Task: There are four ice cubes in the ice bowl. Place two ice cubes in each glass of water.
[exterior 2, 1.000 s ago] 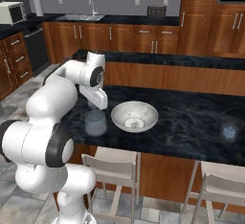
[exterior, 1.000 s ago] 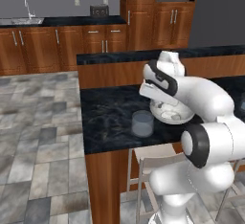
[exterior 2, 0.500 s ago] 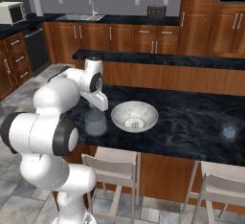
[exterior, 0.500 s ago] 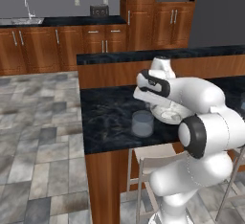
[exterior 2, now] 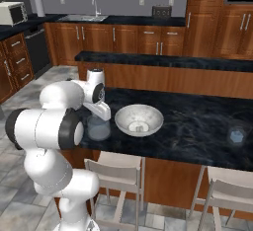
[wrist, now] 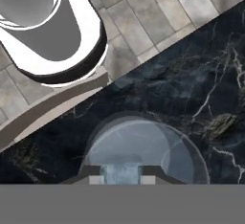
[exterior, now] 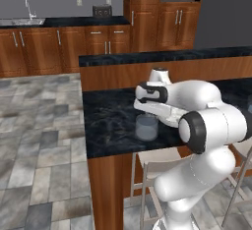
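Two short, straight-sided glasses of bluish, see-through material stand on the table (exterior 2: 197,126), a black slab with thin white marble veining and a glossy finish. The near glass (exterior 2: 99,129) sits toward the lower left of the right base view, close to the table's front edge. The far glass (exterior 2: 237,135) stands well apart at the right edge of that frame, with a brighter blue patch inside that we cannot make out.

Between them, nearer the first glass, rests the bowl (exterior 2: 139,120), wide, shallow and round, with a speckled pale grey stoneware look. A small pale lump lies on its bottom; it is too small for us to count pieces.

In the hand view the near glass (wrist: 143,153) shows from above as a round, hazy blue rim in the lower middle of the frame. The claw (wrist: 121,179) hangs over it, its two dark fingertips (wrist: 95,180) clenched on a single ice cube (wrist: 121,172), a tiny pale blue, glassy block wedged between them.

In the left base view the near glass (exterior: 146,127) stands at centre, just under the white arm's hand.

Grey stone floor tiles (wrist: 158,17) fill the upper part of the hand view, and a smooth tan stool (exterior 2: 113,171) stands below the table's edge.
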Available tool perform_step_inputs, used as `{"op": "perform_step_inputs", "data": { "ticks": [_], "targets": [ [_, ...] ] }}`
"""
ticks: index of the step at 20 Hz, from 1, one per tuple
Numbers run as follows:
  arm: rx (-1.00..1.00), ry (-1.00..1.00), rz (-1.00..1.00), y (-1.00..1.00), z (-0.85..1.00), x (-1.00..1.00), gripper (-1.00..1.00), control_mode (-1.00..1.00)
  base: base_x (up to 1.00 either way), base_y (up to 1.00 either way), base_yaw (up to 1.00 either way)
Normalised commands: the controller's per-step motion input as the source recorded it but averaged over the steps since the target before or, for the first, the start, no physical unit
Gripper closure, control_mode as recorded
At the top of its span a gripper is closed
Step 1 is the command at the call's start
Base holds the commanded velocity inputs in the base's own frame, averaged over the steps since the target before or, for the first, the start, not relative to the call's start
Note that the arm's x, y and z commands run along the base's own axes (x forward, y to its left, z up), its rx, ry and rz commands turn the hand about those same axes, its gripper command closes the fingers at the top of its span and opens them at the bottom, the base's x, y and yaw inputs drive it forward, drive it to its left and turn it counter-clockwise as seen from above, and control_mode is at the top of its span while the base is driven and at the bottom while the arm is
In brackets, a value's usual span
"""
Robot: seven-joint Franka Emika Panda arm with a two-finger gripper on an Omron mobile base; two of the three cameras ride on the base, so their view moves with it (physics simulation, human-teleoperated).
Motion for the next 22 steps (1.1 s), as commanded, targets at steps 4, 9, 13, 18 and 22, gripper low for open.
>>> {"op": "perform_step_inputs", "data": {
  "ticks": [4, 9, 13, 18, 22],
  "targets": [
    [-0.01, -0.02, 0.01, 0.06, -0.38, 0.06, 1.00, -1.00, 0.00, 0.00, 0.00],
    [0.00, -0.08, 0.02, 0.00, -0.26, 0.14, 1.00, -1.00, 0.00, 0.00, 0.00],
    [0.00, -0.09, 0.01, 0.00, -0.16, 0.24, 1.00, -1.00, 0.00, 0.00, 0.00],
    [0.00, -0.08, 0.02, 0.00, -0.12, 0.40, 1.00, -1.00, 0.00, 0.00, 0.00],
    [0.00, -0.08, 0.03, 0.00, -0.06, 0.34, 1.00, -1.00, 0.00, 0.00, 0.00]
  ]
}}
